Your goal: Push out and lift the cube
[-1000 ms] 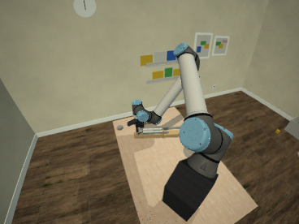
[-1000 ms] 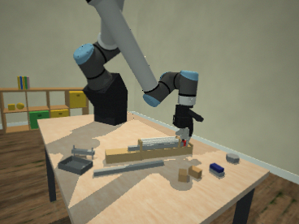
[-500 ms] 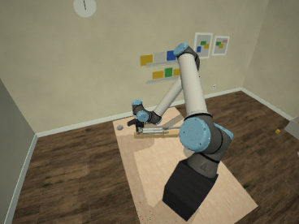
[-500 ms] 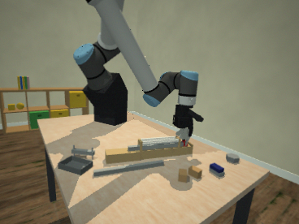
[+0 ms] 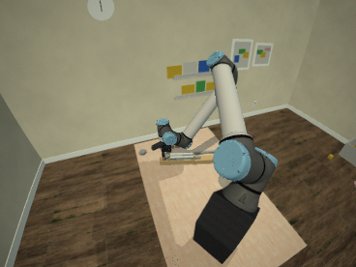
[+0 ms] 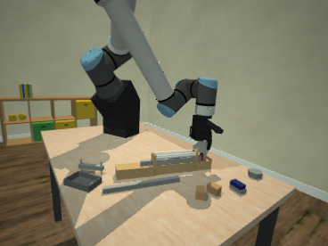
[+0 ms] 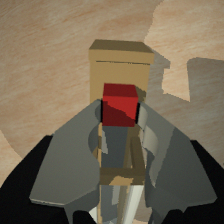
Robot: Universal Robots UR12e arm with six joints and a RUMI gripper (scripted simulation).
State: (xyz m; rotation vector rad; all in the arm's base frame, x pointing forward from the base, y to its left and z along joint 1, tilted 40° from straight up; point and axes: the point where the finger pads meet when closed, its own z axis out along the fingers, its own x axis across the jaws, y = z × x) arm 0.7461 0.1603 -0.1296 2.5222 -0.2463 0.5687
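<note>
The red cube (image 7: 119, 104) sits between my gripper's two grey fingers in the wrist view, over the tan ledge end of the channel (image 7: 121, 60). My gripper is shut on the cube. In the exterior view the gripper (image 6: 201, 151) points down at the right end of the tan channel (image 6: 162, 168), and a bit of red cube (image 6: 202, 156) shows at the fingertips, close to the channel's end. In the top view the gripper (image 5: 164, 154) is at the left end of the channel (image 5: 186, 159); the cube is hidden there.
A long grey bar (image 6: 141, 184) lies in front of the channel. A grey tray (image 6: 82, 181) and a grey tool (image 6: 91, 167) are at the left. Two tan blocks (image 6: 208, 191), a blue block (image 6: 238, 184) and a grey puck (image 6: 255, 173) lie at the right.
</note>
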